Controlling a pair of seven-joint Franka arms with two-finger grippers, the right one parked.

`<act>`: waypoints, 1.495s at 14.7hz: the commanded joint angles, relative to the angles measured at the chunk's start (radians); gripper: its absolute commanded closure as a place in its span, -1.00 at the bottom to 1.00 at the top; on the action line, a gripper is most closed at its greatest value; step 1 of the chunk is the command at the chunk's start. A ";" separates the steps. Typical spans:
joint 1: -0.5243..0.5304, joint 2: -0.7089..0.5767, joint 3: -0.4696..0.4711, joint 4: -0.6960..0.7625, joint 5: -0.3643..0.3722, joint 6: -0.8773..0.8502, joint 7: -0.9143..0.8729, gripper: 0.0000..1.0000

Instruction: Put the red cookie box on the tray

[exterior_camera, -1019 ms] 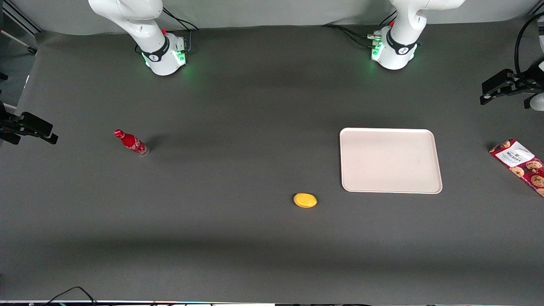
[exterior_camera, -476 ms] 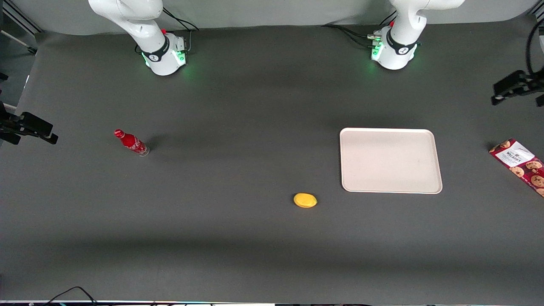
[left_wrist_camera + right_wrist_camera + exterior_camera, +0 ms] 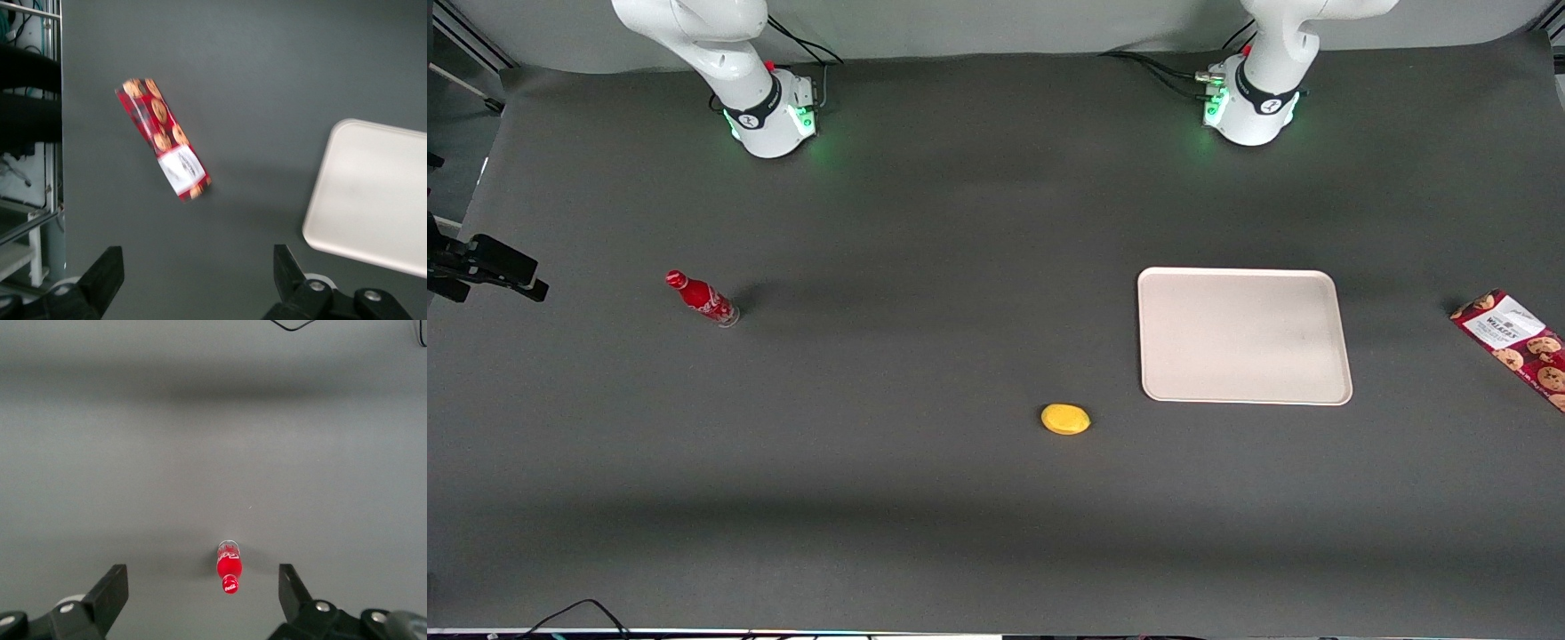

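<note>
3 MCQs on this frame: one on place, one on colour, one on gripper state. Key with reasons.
1. Where is the red cookie box?
A. on the tray
B. on the table, beside the tray, at the working arm's end
C. against the soda bottle

2. Colour of the small oval object nearer the front camera than the tray?
A. yellow
B. green
C. blue

3. The left gripper is:
A. shut on the box
B. open, above the table
C. resting on the tray

Key: B, the box lies on dark table apart from the tray; A, plainly yellow; B, fingers spread with nothing between.

The left arm's pincer [image 3: 197, 283] hangs high above the desk's working-arm end, its two fingers [image 3: 107, 273] spread wide and holding nothing.
</note>
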 commanded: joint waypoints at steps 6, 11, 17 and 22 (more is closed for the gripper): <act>0.102 0.417 0.181 0.020 -0.429 0.336 0.342 -1.00; 0.148 0.498 0.184 -0.036 -0.578 0.443 0.503 -1.00; 0.151 0.524 0.186 -0.151 -0.683 0.565 0.603 -1.00; 0.161 0.558 0.188 -0.184 -0.748 0.635 0.690 -0.48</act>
